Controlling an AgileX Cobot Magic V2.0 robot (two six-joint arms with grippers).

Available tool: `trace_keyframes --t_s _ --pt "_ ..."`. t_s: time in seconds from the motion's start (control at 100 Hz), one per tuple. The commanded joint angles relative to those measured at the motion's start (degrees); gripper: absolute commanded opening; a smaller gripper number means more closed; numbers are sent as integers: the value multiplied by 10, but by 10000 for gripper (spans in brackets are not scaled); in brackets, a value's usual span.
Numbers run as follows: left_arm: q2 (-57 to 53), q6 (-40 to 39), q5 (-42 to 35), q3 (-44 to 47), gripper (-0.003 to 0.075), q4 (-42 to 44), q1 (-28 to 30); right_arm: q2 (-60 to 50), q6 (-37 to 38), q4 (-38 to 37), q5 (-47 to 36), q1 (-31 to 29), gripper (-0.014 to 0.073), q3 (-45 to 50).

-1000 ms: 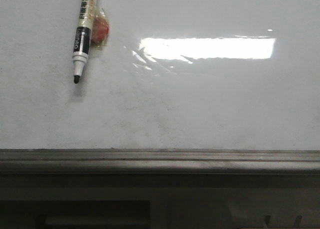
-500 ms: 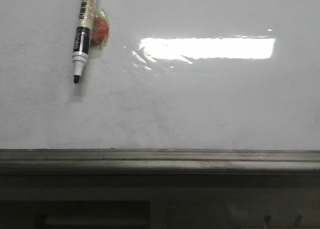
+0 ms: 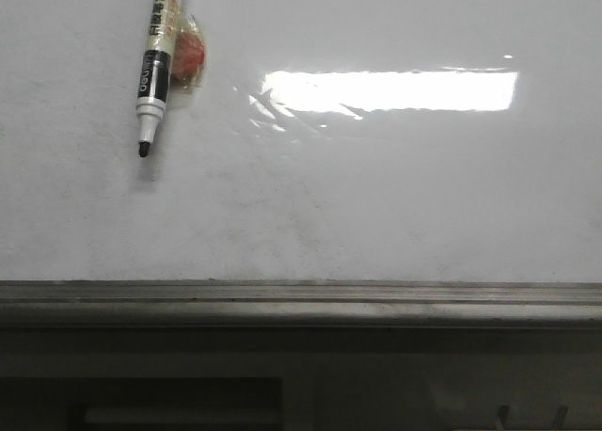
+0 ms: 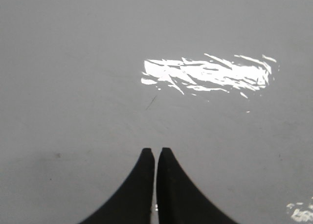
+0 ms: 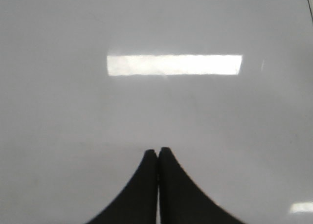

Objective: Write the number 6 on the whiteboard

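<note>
The whiteboard (image 3: 376, 205) fills the front view, glossy white with faint grey smudges and a bright rectangular reflection. No drawn number 6 shows on it. A black-tipped marker pen (image 3: 154, 69) lies at the upper left with its tip toward me, an orange-red object (image 3: 188, 55) taped beside it. Neither gripper shows in the front view. My left gripper (image 4: 155, 150) is shut and empty over bare board (image 4: 73, 87). My right gripper (image 5: 158, 150) is shut and empty over bare board (image 5: 73, 116).
A grey metal edge rail (image 3: 301, 299) runs along the board's near side, with dark structure below it. A short thin dark mark (image 4: 151, 102) lies on the board ahead of the left fingers. A thin dark line (image 5: 310, 9) shows at the right wrist view's edge.
</note>
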Motion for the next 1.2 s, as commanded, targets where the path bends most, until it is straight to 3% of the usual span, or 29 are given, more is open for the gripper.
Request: trace_keyframes --t_s 0.0,0.14,0.2,0.41,0.55,0.72,0.84,0.9,1.0,1.04,1.08,1.13,1.19 --pt "-18 -6 -45 28 -20 -79 1 -10 -1 79 -51 -3 -46 13" --pt "-18 -6 -54 25 -20 -209 1 -10 -1 223 -55 -3 -46 13" --pt "-18 -6 -54 23 -20 -245 1 -10 -1 249 -41 -3 -46 5" --pt "7 -3 29 -60 -20 -234 1 28 -1 240 82 -3 -45 -77" --pt "92 -3 150 -172 -20 -143 1 131 -1 205 186 -3 -45 -167" --pt "207 1 268 -291 -20 -103 1 263 -29 158 302 -3 -45 -274" --pt "258 65 316 -338 -19 -116 0 311 -70 163 344 -3 -36 -316" --pt "272 105 323 -349 -12 -136 -11 317 -77 167 354 -3 24 -322" --pt "293 146 319 -350 81 -184 -37 317 -77 169 364 -3 239 -323" --pt "301 157 318 -350 152 -202 -45 317 -77 169 364 -3 370 -323" --pt "311 168 318 -350 242 -219 -54 317 -77 169 364 -3 446 -323" --pt "325 181 315 -350 353 -248 -63 317 -77 169 364 -3 519 -323" --pt "345 206 305 -350 471 -291 -75 317 -77 169 364 -3 533 -323"
